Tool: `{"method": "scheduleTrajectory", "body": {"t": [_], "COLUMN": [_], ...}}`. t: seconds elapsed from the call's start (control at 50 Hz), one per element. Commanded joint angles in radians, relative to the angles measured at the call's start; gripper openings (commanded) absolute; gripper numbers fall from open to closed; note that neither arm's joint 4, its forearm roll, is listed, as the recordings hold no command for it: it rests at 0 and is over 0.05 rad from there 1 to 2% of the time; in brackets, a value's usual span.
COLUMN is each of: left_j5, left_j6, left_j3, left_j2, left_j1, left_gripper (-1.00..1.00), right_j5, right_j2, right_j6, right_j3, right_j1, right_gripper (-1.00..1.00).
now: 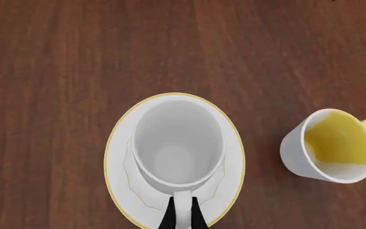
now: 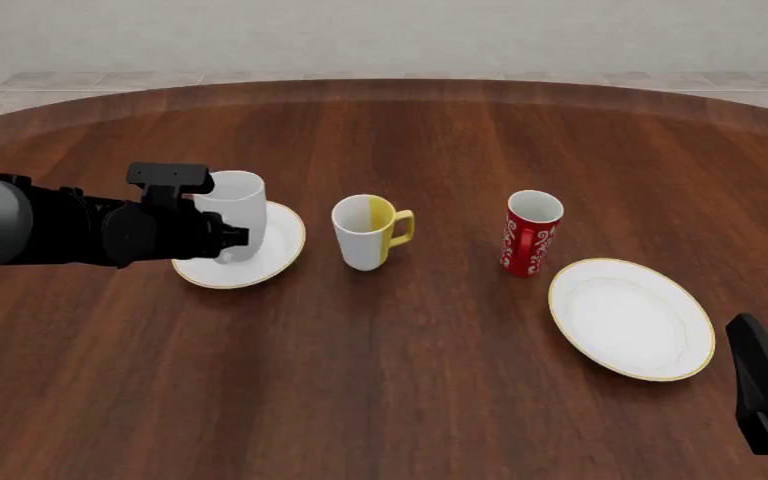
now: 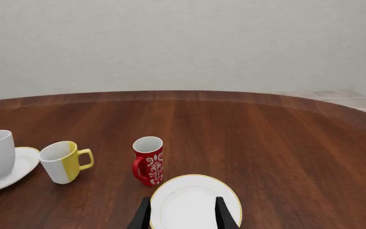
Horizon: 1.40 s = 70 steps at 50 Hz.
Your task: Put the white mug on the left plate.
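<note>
a: three mugs, two plates; the white mug (image 2: 235, 205) stands upright on the left plate (image 2: 275, 255), the yellow-lined mug (image 2: 364, 232) and the red mug (image 2: 532, 233) on the table (image 2: 398, 380).

b: and the pincers?

a: left gripper (image 1: 182, 215) pinches the white mug's handle; right gripper (image 3: 184, 213) gapes wide, holding nothing, above the right plate (image 2: 631, 318).

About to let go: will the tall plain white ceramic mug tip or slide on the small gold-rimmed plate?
The tall plain white ceramic mug stands upright, so it probably stays put. Its height suggests a sideways nudge on release could tip it. The small gold-rimmed white plate looks glossy, so the mug may slide.
</note>
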Motion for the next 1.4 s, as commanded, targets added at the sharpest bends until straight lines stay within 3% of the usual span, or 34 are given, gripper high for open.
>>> {"method": "scheduleTrajectory", "body": {"t": [0.02, 1.4], "left_j5": [0.008, -0.048], "left_j6": [0.004, -0.018], "left_j3": [-0.001, 0.061], "left_j2": [0.012, 0.036], "left_j1": [0.005, 0.001], "left_gripper": [1.0, 1.0], "right_j5": [0.0, -0.001], "right_j2": [0.0, 0.0], "right_j6": [-0.001, -0.008], "right_j3": [0.0, 0.0], "right_j1": [0.001, 0.003], "right_gripper": [1.0, 1.0]}}
